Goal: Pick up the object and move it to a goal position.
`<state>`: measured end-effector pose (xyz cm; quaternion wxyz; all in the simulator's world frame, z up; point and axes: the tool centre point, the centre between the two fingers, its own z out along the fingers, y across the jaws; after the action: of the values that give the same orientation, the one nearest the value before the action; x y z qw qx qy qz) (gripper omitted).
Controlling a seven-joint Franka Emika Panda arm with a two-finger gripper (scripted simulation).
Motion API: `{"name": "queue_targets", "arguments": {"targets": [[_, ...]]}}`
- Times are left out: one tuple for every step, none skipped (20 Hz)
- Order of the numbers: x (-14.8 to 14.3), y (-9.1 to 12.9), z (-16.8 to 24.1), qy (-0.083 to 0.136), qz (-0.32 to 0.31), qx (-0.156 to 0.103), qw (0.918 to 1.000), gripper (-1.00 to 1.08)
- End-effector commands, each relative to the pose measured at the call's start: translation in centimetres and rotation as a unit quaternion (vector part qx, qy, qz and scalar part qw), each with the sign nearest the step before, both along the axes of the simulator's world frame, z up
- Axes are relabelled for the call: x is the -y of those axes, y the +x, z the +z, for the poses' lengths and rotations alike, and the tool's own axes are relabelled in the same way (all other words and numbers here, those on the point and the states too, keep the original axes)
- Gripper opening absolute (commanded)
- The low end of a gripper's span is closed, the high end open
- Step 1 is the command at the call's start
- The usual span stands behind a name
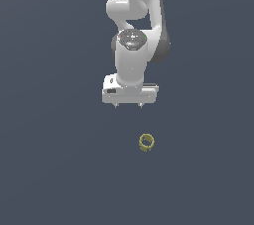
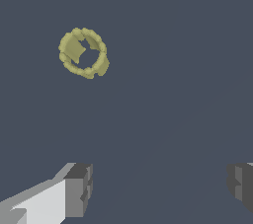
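1. Flat dark grey-blue floor (image 1: pixel 54 169) filling both views, plain, no markings.
2. White arm (image 1: pixel 134 16) entering from the top of the exterior view, wrist pointing straight down, dark grey joint cap facing the camera.
3. End effector (image 1: pixel 128 105) at the arm's tip: white block, two short dark fingertips poking out below. Jaws spread wide, nothing between them. Same in the wrist view: end effector (image 2: pixel 160 186), one finger (image 2: pixel 79 188) and the other finger (image 2: pixel 242 183) at opposite edges, bare floor in the gap.
4. Ring (image 1: pixel 146 142): small olive-yellow hollow cylinder, notched along one edge, much smaller than the end effector. Alone on the floor, clear of the fingertips, no contact. In the exterior view, below the end effector and slightly toward that view's right. In the wrist view, ring (image 2: pixel 83 53) seen nearly end-on, hole open through the middle, well apart from both fingers and outside the gap between them.
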<state>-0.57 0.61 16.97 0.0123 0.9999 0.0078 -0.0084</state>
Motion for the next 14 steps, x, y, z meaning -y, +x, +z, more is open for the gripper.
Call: {"name": "queue_targets", "arguments": {"targets": [[0.00,0.00,0.00,0.000,0.000,0.000,1.0000,1.00],[0.00,-0.01,-0.03,0.000,0.000,0.000,1.0000,1.00],[0.03,-0.03,-0.09,-0.001,0.002,-0.001,1.0000,1.00],[0.06,-0.08,-0.20,-0.003,0.004,-0.002,1.0000,1.00],[0.11,-0.14,-0.36,-0.005,0.006,-0.004,1.0000,1.00],[0.17,-0.24,-0.55,-0.008,0.010,-0.007,0.9999,1.00],[0.25,-0.35,-0.73,-0.011,0.012,-0.009,0.9998,1.00],[0.32,-0.46,-0.87,-0.013,0.014,-0.011,0.9997,1.00],[0.39,-0.55,-0.95,-0.015,0.015,-0.012,0.9997,1.00],[0.44,-0.63,-0.99,-0.016,0.015,-0.013,0.9997,1.00],[0.47,-0.68,-0.99,-0.016,0.015,-0.013,0.9997,1.00],[0.45,-0.68,-0.98,-0.016,0.014,-0.013,0.9997,1.00],[0.44,-0.64,-0.97,-0.016,0.015,-0.013,0.9997,1.00],[0.39,-0.57,-0.97,-0.015,0.016,-0.013,0.9997,1.00]]}}
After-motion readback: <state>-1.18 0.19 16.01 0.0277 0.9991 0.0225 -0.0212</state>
